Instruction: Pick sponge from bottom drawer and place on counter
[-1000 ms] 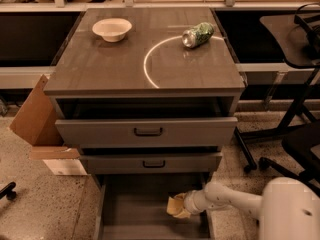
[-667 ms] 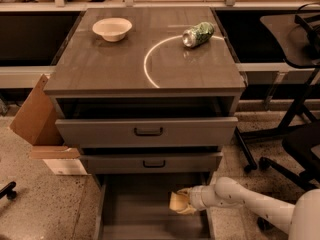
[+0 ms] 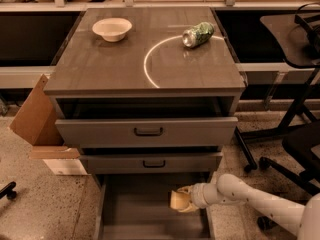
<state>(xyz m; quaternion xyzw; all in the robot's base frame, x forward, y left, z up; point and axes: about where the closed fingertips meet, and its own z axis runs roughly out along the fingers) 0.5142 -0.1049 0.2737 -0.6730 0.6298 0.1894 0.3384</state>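
Three drawers in the dark grey cabinet, all pulled out to differing degrees: top drawer (image 3: 145,131) and middle drawer (image 3: 150,162), each with a black handle, and the bottom drawer (image 3: 145,219), drawn out farthest, a plain grey tray with its floor visible. White arm (image 3: 250,203) enters from the lower right and reaches leftward into the bottom drawer. Gripper (image 3: 180,200) sits inside the drawer near its right wall, just below the middle drawer's front. Jaws are closed on the sponge (image 3: 175,201), a small pale yellow block at the gripper's tip, one finger above it and one below. Cannot tell whether the sponge touches the drawer floor or hangs clear of it. Sponge is therefore in the bottom drawer, right of centre, well below the counter (image 3: 110,69). Counter top is grey-brown with a thin white arc (image 3: 148,59) marked on it. Cream bowl (image 3: 112,29) stands upright at the counter's back left. Crushed green can (image 3: 198,34) lies on its side at the back right, at the upper end of the arc. Bowl and can are well apart. Brown cardboard box (image 3: 35,115) leans against the cabinet's left side on the speckled floor. Black office chair (image 3: 300,144) stands to the right of the cabinet.
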